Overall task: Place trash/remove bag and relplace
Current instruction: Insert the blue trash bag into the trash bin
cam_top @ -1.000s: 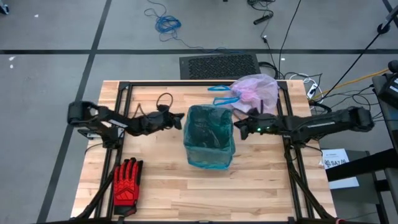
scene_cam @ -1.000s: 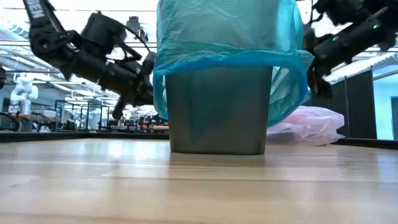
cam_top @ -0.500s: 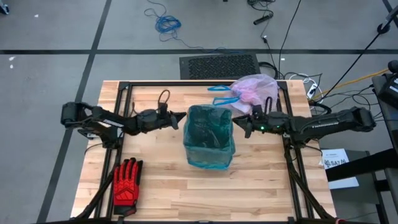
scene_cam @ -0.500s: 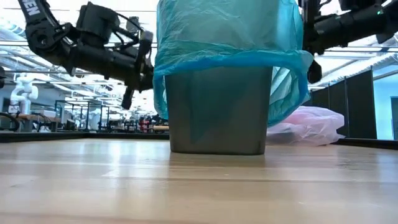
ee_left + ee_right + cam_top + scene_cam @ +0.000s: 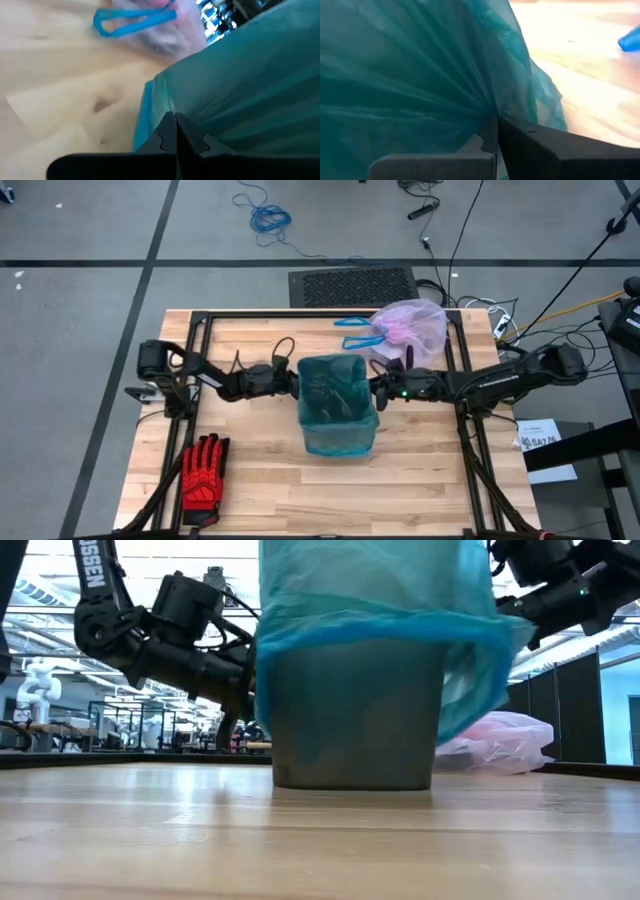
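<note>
The left gripper (image 5: 290, 378) is closed tight and presses against the left side of the teal bag (image 5: 338, 395) that lines the gray bin (image 5: 352, 715). The right gripper (image 5: 378, 392) is closed too and pushes on the bin's right side, so the bin sits squeezed between them. It is hard to tell if either one pinches the teal plastic. The pink bag (image 5: 410, 326) lies behind the right arm, near the table's far edge, with blue ties (image 5: 355, 330) beside it. A red glove (image 5: 203, 472) rests at the near left corner. The wooden table (image 5: 260, 490) stands on a gray floor with cables (image 5: 268, 218).
</note>
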### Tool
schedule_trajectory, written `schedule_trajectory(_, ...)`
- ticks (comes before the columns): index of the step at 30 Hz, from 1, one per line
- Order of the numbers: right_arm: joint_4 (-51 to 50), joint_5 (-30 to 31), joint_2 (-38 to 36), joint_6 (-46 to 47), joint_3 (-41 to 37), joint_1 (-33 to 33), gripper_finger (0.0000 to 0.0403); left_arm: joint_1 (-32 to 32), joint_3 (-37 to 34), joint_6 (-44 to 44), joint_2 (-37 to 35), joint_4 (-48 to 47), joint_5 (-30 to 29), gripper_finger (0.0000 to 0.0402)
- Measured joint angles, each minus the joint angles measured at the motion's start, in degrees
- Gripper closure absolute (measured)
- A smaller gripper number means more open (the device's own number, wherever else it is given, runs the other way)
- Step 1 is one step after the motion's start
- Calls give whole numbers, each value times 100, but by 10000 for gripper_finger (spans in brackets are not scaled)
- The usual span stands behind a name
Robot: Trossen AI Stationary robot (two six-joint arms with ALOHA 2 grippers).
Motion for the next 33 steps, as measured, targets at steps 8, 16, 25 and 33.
schedule_trajectory(8,-673,-12,151,4,-4,0,403,-105,-15,-149,309,-18,7,402)
schedule_trajectory(16,-2278,122,-1244,-308,558,0,403,-105,-22,-145,313,-14,2,402)
schedule_trajectory(25,-3827,-377,-1258,-2044,3126,-1,403,3,-31,-96,285,24,-40,402)
schedule_trajectory(33,-7913,-1196,1548,-4392,6965,-7,403,18,-33,-82,285,24,-39,402)
